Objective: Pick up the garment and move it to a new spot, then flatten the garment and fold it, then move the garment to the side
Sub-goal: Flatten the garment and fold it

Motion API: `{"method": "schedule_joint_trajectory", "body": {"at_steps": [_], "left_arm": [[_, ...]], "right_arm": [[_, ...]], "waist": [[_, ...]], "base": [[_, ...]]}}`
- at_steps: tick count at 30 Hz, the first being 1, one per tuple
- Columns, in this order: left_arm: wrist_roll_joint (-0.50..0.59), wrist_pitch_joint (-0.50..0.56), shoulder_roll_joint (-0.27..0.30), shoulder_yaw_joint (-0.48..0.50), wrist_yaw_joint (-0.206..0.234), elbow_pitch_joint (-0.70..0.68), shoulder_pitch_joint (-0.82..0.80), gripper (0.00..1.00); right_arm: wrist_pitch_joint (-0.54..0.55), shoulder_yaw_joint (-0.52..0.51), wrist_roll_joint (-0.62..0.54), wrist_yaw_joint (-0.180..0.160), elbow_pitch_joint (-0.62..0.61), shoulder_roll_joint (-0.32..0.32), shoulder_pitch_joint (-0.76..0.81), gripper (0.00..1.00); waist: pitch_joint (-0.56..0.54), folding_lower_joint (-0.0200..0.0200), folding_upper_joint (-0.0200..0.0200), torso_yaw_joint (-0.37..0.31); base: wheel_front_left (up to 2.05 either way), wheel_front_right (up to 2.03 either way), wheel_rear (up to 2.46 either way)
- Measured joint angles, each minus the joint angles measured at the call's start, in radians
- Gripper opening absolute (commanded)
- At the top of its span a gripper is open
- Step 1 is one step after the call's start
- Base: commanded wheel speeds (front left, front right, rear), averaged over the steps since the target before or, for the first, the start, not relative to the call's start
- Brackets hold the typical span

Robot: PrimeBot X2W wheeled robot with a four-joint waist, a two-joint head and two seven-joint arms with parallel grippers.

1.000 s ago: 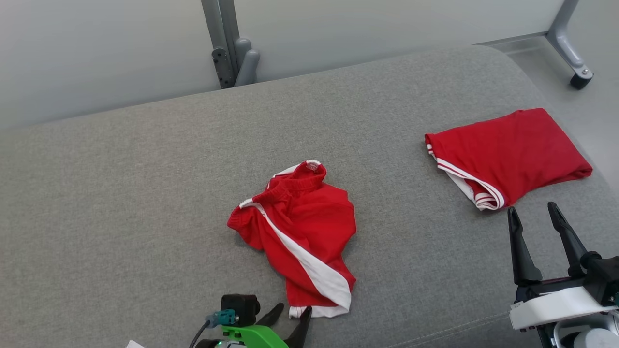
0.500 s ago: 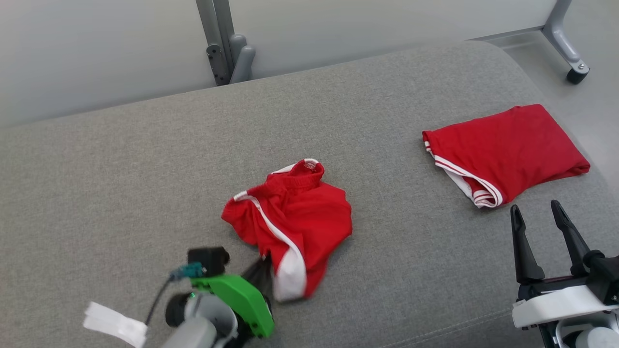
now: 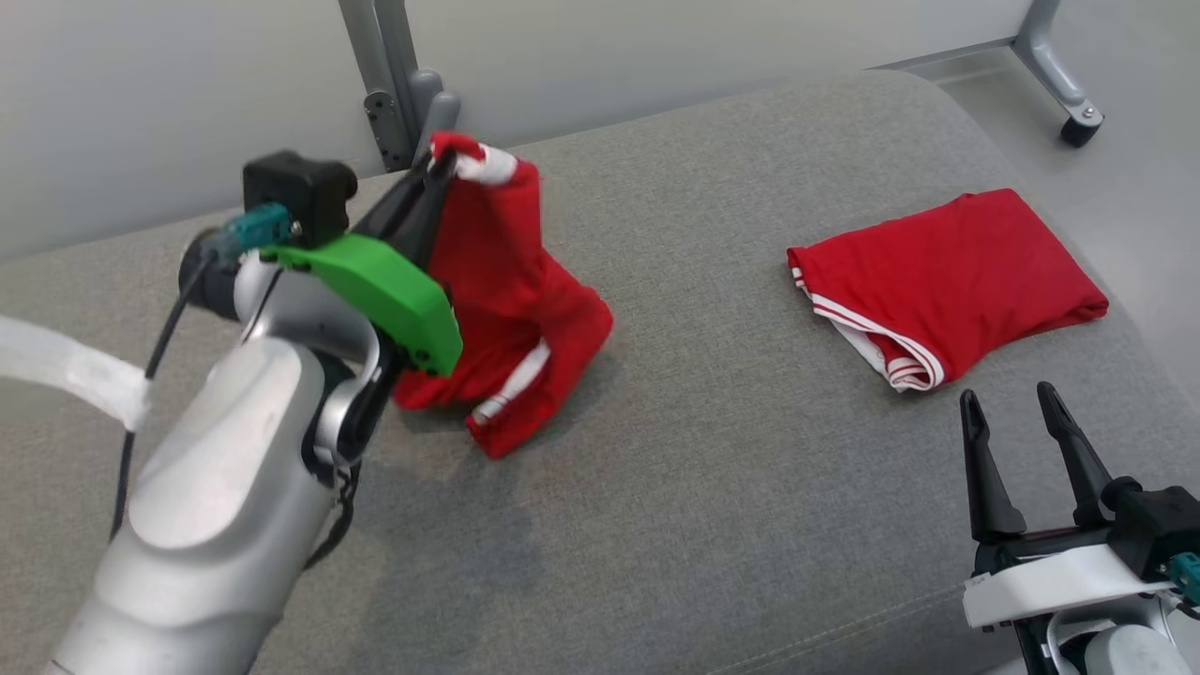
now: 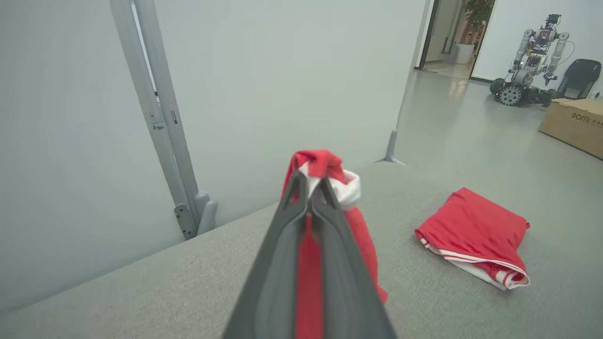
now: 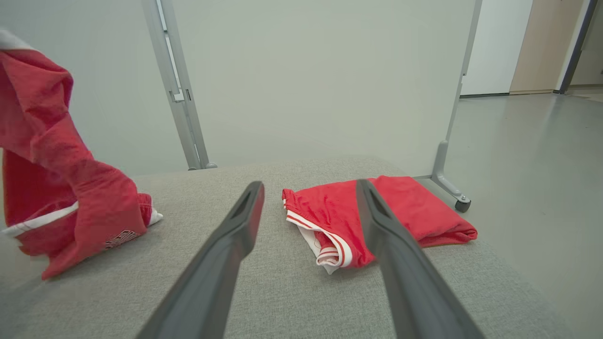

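The garment is a crumpled pair of red shorts with white stripes. It hangs above the grey cushion, its lower end still touching the fabric. My left gripper is shut on the garment's white-trimmed hem, lifted at the left of the head view. In the left wrist view the closed fingers pinch the red cloth. The right wrist view has the hanging garment at its far left. My right gripper stands open and empty at the lower right.
A second red garment lies folded on the cushion's right side, just beyond my right gripper. A grey metal frame post rises behind the cushion. A caster foot stands on the floor at the far right.
My left gripper closed on the garment's hem at the cushion's near edge, then rose up and away, lifting the cloth. The head camera shifted. The right arm held still.
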Motion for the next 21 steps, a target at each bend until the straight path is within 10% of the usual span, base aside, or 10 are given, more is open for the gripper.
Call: {"method": "schedule_joint_trajectory", "body": {"at_steps": [14, 21], "left_arm": [[0.14, 0.003, -0.027, -0.134, -0.117, 0.15, -0.358, 0.0], [0.106, -0.023, -0.034, -0.19, -0.132, 0.212, -0.241, 0.0]], "right_arm": [[0.0, -0.002, 0.005, 0.0, 0.004, 0.01, -0.036, 1.0], [0.0, -0.01, 0.006, 0.0, 0.005, 0.025, -0.036, 1.0]], "waist": [[0.021, 0.0, 0.0, -0.088], [0.032, 0.0, 0.0, -0.117]], "base": [[0.0, 0.0, 0.0], [0.0, 0.0, 0.0]]}}
